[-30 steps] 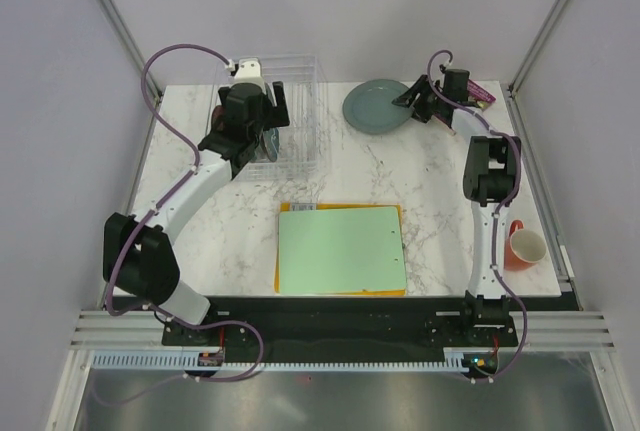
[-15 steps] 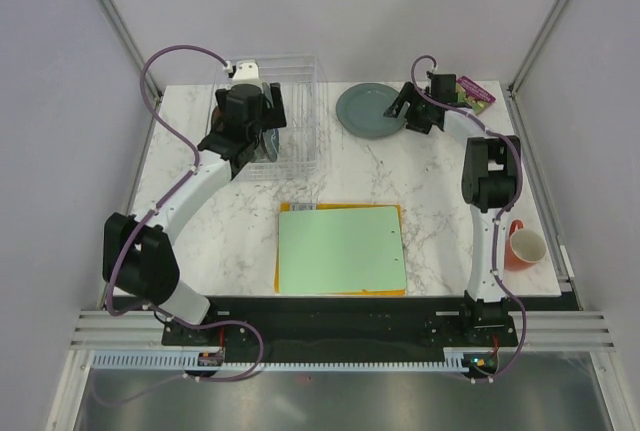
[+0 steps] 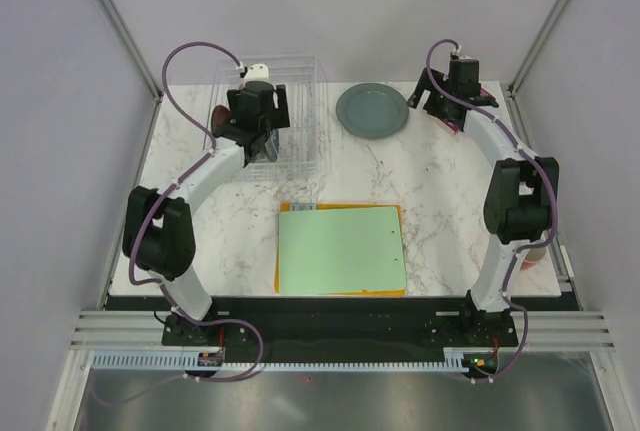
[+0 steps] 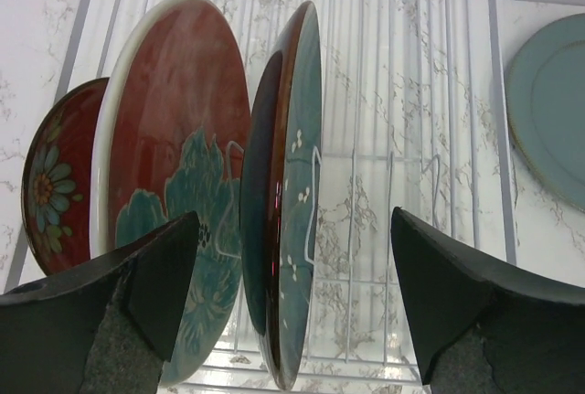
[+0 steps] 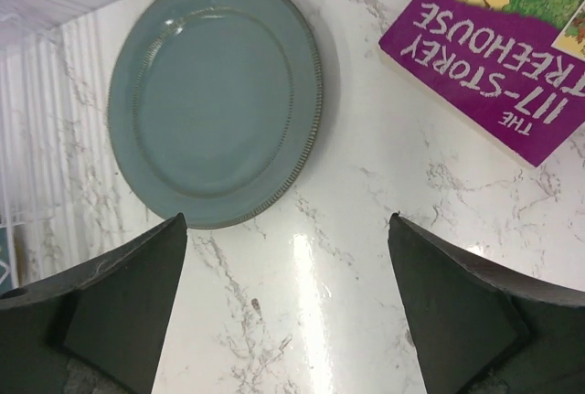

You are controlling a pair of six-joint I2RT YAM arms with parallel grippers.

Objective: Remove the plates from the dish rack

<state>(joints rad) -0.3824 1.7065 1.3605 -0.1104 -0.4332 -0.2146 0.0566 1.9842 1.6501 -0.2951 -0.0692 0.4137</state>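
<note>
The clear dish rack (image 3: pixel 298 121) stands at the back left. In the left wrist view three plates stand upright in it: a small dark red one (image 4: pixel 53 188), a red one with teal pattern (image 4: pixel 174 156) and a dark teal one (image 4: pixel 294 175). My left gripper (image 3: pixel 262 143) is open above them, its jaws to either side of the dark teal plate's edge (image 4: pixel 292 229), not touching it. The large grey-green plate (image 3: pixel 373 110) lies flat on the table (image 5: pixel 215 101). My right gripper (image 3: pixel 443 103) is open and empty just right of it (image 5: pixel 287 229).
A purple book (image 3: pixel 478 94) lies at the back right corner (image 5: pixel 503 56). A green board (image 3: pixel 340 249) on an orange board (image 3: pixel 285 281) lies front centre. An orange-red mug (image 3: pixel 530 257) is partly hidden behind the right arm.
The grey-green plate slid a little left and the right gripper let it go and drew back to the right. The left gripper came down a little over the rack.
</note>
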